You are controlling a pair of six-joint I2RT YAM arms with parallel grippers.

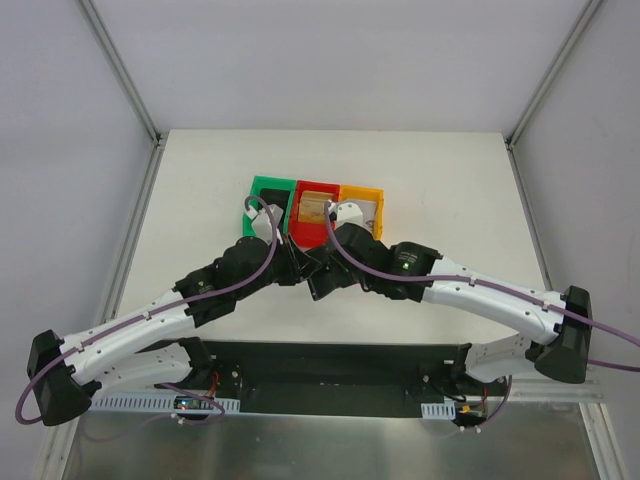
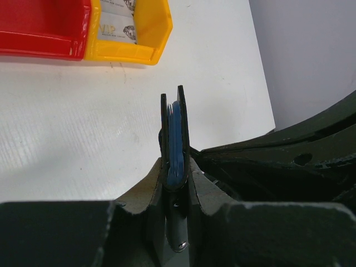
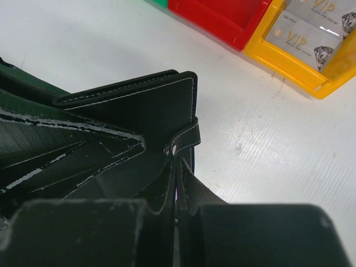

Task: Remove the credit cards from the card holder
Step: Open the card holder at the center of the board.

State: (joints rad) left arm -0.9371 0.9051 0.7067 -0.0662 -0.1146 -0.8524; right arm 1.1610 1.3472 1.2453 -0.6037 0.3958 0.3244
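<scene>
The card holder [image 2: 174, 130] is folded shut and seen edge-on in the left wrist view, with black edges and a blue inside. My left gripper [image 2: 175, 167] is shut on its lower edge. In the right wrist view the holder's black outer face [image 3: 144, 105] shows with white stitching, and my right gripper [image 3: 179, 167] is shut on its small black tab [image 3: 188, 136]. In the top view both grippers, left [image 1: 298, 266] and right [image 1: 336, 262], meet over the holder [image 1: 319, 283] just in front of the bins. Pale grey cards [image 3: 311, 30] marked VIP lie in the yellow bin [image 3: 278, 61]. A tan-gold card [image 1: 315, 205] lies in the red bin [image 1: 296, 215].
A green bin [image 1: 258, 186], the red bin and the yellow bin [image 1: 362, 190] stand in a row behind the grippers. A dark object [image 1: 266, 211] sits in the green bin. The red bin [image 2: 44, 47] and yellow bin [image 2: 128, 53] also show in the left wrist view.
</scene>
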